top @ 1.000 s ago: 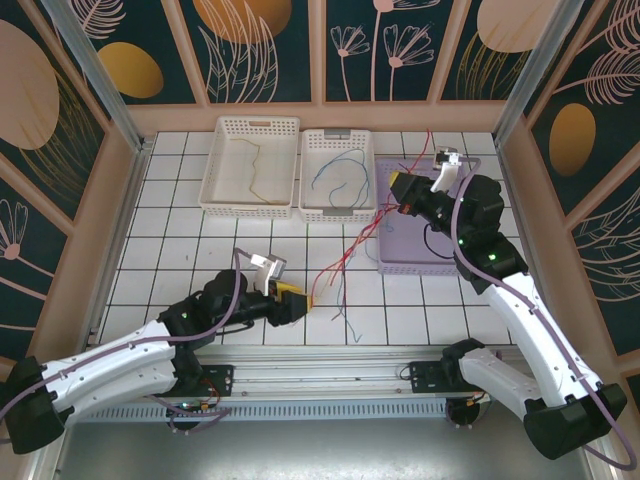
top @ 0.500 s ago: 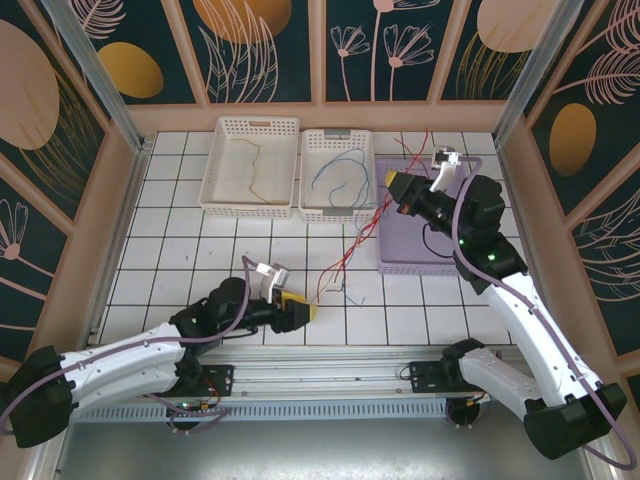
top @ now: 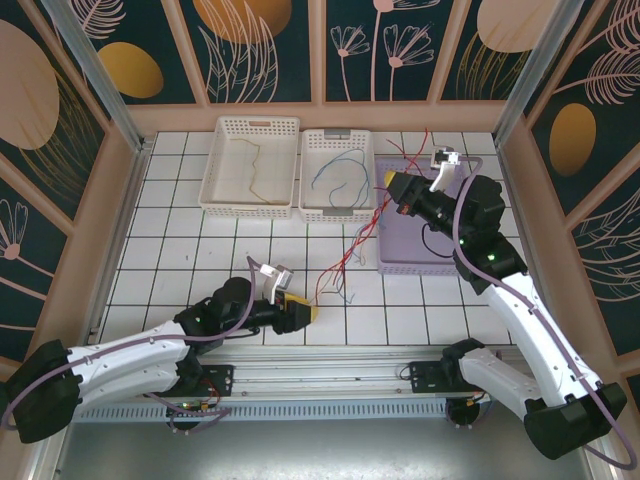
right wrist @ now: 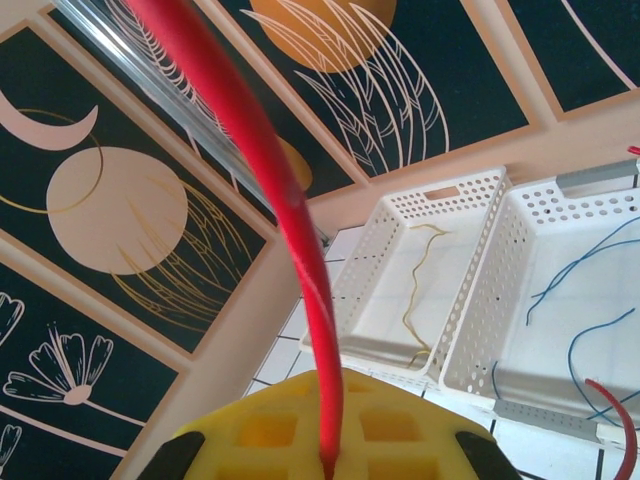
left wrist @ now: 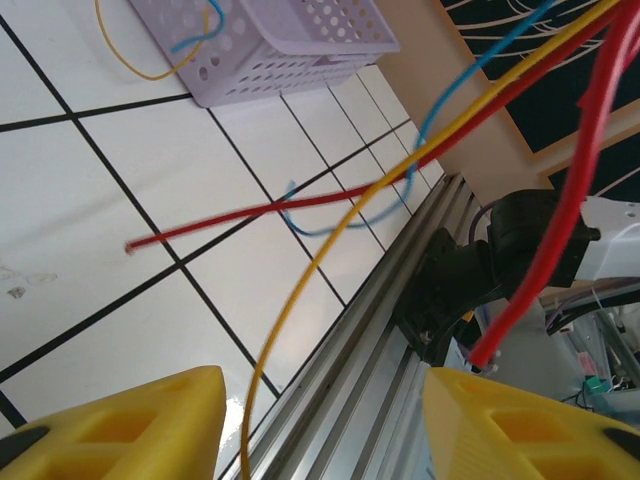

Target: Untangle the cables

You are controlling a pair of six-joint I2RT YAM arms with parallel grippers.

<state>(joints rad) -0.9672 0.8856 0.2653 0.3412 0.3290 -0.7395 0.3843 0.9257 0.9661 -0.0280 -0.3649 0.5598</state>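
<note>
R gripper clamped tight on red cable, over far-left corner of purple basket. L gripper fingers spread, yellow cable running loose between them, near-left of basket. Rest of cables hanging tangled just left of basket.

Left claw is dropping back toward the near rail and shifting a little right across the worktop, its arm folding lower. Right claw is holding still over the purple basket. Red cable is held in it. Loose cable ends are drawing away from the nearest tiles.
</note>
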